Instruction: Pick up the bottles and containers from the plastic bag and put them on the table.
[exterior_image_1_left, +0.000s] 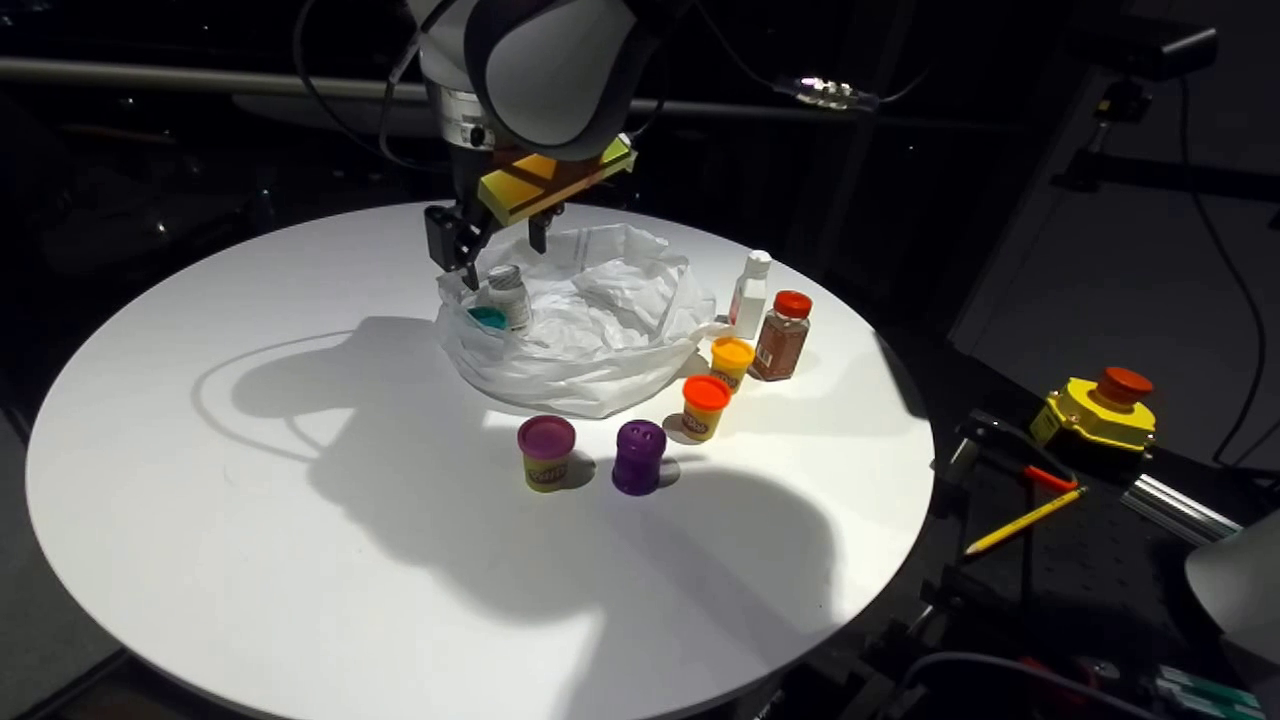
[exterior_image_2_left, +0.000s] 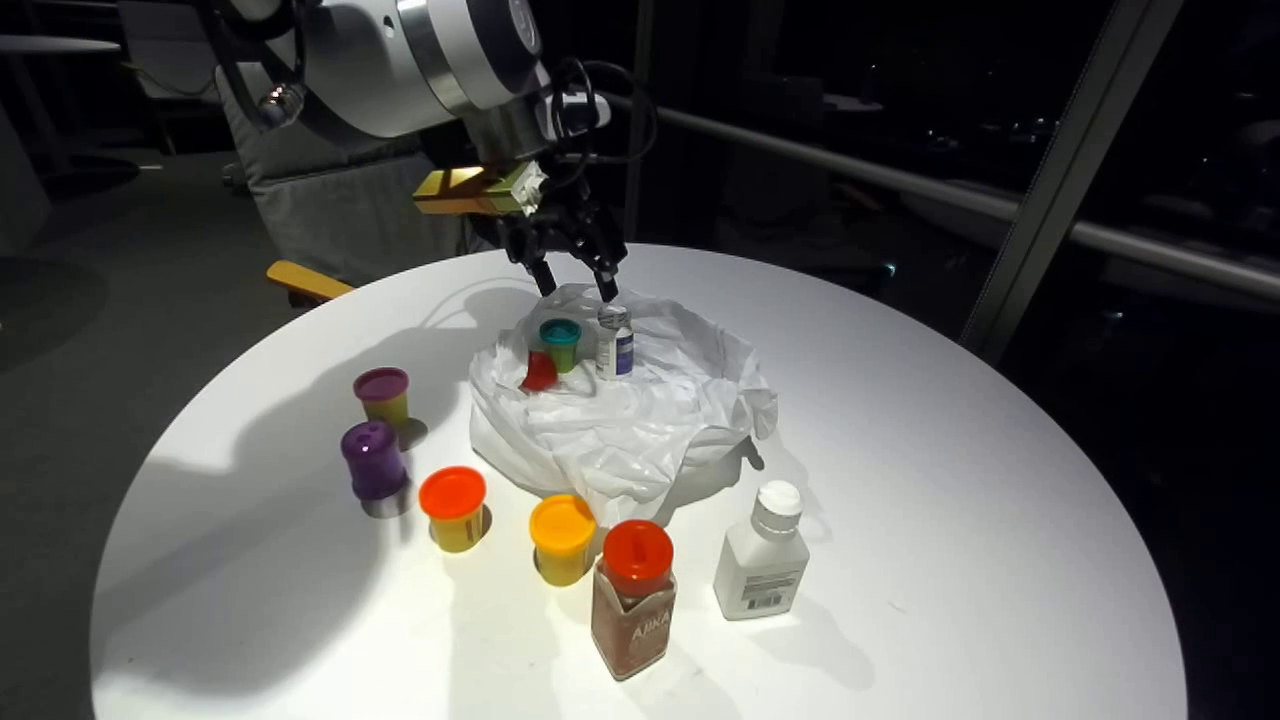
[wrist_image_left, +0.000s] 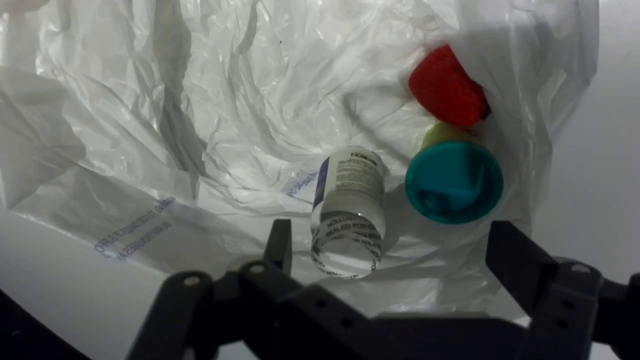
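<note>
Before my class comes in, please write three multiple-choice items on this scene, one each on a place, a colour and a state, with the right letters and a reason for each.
1. Where is the teal-lidded tub relative to the plastic bag?
A) underneath it
B) inside it
C) outside, beside it

2. What colour is the cap on the square-sided spice jar?
A) green
B) blue
C) red

3. How does the tool stand?
A) open, gripping nothing
B) shut on the spice jar
C) shut, empty

Right letters:
1 B: both exterior views show it within the bag's crumpled walls.
2 C: the cap shows red in both exterior views.
3 A: in the wrist view its fingers stand wide apart, with nothing clamped between them.
</note>
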